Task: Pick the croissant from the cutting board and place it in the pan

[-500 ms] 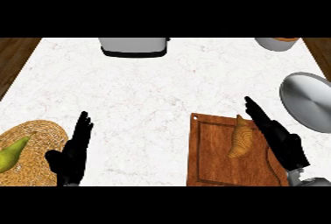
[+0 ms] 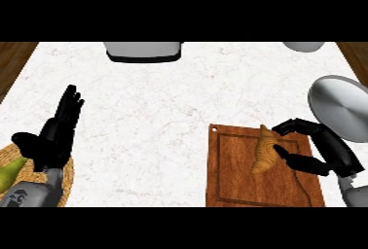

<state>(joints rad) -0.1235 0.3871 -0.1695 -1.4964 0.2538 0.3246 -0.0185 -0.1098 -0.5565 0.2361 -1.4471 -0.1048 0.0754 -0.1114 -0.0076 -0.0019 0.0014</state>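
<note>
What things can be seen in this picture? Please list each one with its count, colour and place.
croissant: one, golden brown, lying on the cutting board beside the right hand
cutting board: one, reddish-brown wood, lower right of the counter
pan: one, grey, right edge, cut off by the view
counter: one, white marble, fills the middle
grey appliance: one, top edge, kind unclear
grey round object: one, top right corner, mostly cut off
woven mat: one, tan, lower left
green item: one, on the mat, mostly hidden
left hand: black, open, fingers up, at left
right hand: black, curling round the croissant's right side
</note>
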